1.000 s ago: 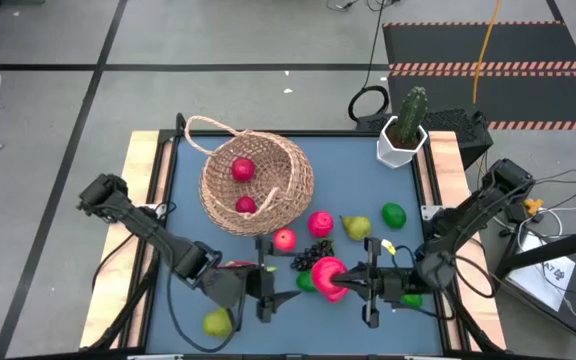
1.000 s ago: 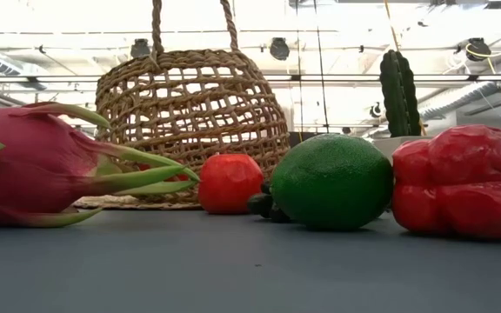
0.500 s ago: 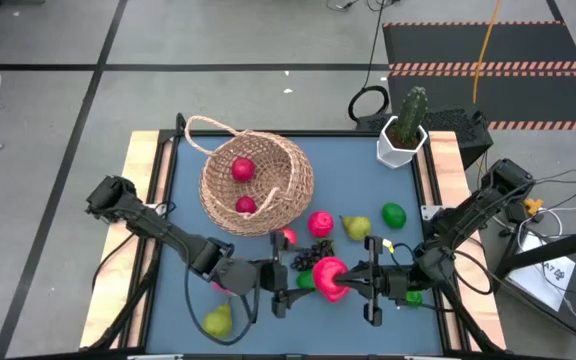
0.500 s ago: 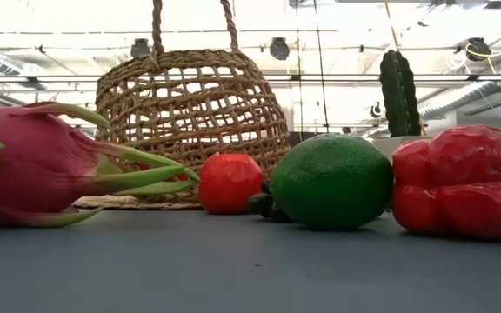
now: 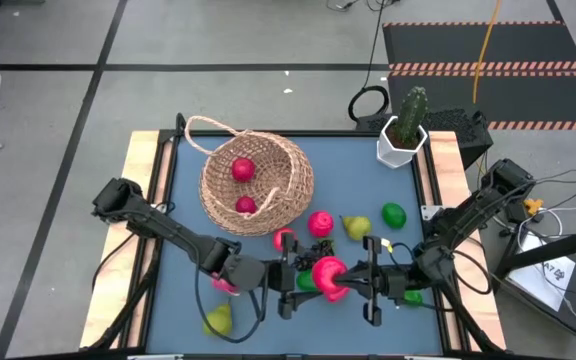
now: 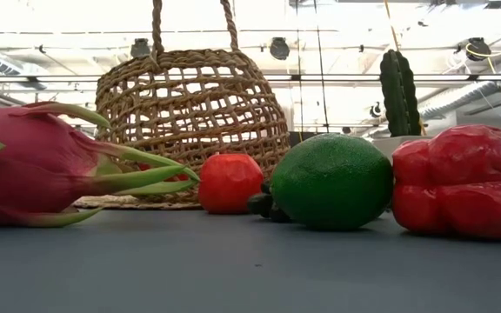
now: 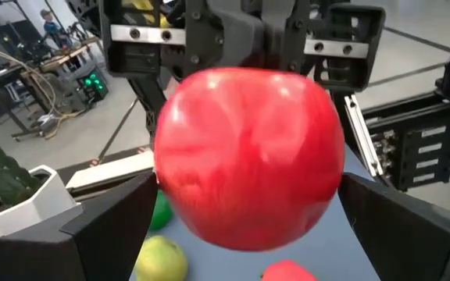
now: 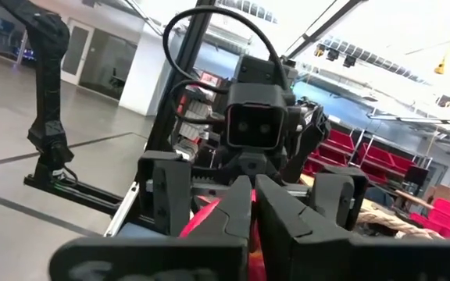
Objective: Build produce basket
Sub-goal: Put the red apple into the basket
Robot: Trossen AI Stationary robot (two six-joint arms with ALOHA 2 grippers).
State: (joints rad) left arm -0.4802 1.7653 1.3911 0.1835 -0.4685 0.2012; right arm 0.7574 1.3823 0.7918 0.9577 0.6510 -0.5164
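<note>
High view: the basket (image 5: 256,183) sits at the back of the worktop (image 5: 358,190) with two red fruits (image 5: 243,169) inside. A pear (image 5: 356,226), a lime (image 5: 394,214), grapes (image 5: 306,257), another pear (image 5: 218,319) and more are out on the worktop, so most of the job is left.
Claws: the left claw (image 5: 286,290) is wide open and faces the right claw (image 5: 346,282), which is shut tight. A pink-red fruit (image 5: 326,272) sits between them.
Low view: a dragon fruit (image 6: 33,165), a lime (image 6: 331,181) and red fruit (image 6: 464,181) lie near; no claw shows.
Left wrist view: a big red fruit (image 7: 248,156) sits between the open fingers (image 7: 401,234).
Right wrist view: the shut fingers (image 8: 241,211) hide the red thing behind.
Hard to tell: which claw, if any, holds the fruit.
</note>
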